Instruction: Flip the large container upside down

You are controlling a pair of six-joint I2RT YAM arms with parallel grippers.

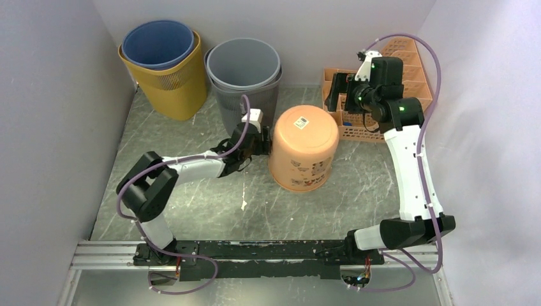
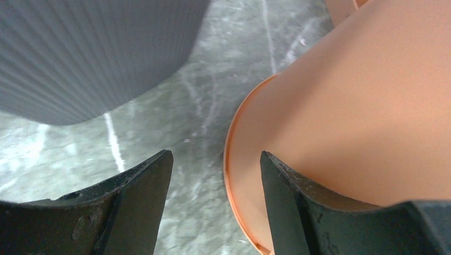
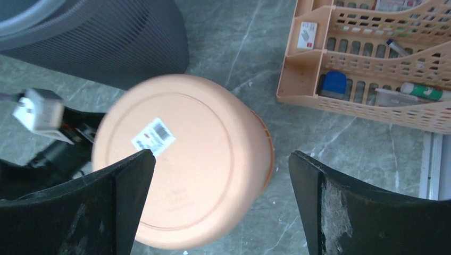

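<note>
Count: 2 arms, 1 peach container [image 1: 303,150], 4 waste bins, 1 desk organizer [image 1: 409,56].

The bins stood at the back in 2 nested pairs: a blue bin [image 1: 157,43] inside a yellow one [image 1: 173,92] at back left, and a gray bin [image 1: 244,60] inside a 2nd gray one [image 1: 252,105] next to it. The peach organizer sat at back right w/ a few small items in its slots, incl. a blue block [image 3: 335,84] and a couple of markers; exact no. not readable.

The container sat approx. mid-table [image 1: 210,204], just in front of the gray pair and beside the organizer's near left corner. It stood inverted, w/ the flat base up and the mouth down on the surface. Smooth peach-orange plastic, round, w/ a raised ring on the base and 1 white barcode sticker [image 1: 302,122] off-centre there. A faint print showed low on its near wall. A thin lip ran round the bottom edge.

L gripper [image 2: 215,202] was low at the container's left side, jaws apart, holding nothing. One finger lay over the wall near the lip; contact not clear. R gripper [image 3: 220,207] hung high above the container, jaws spread wide, nothing btw. them.
</note>
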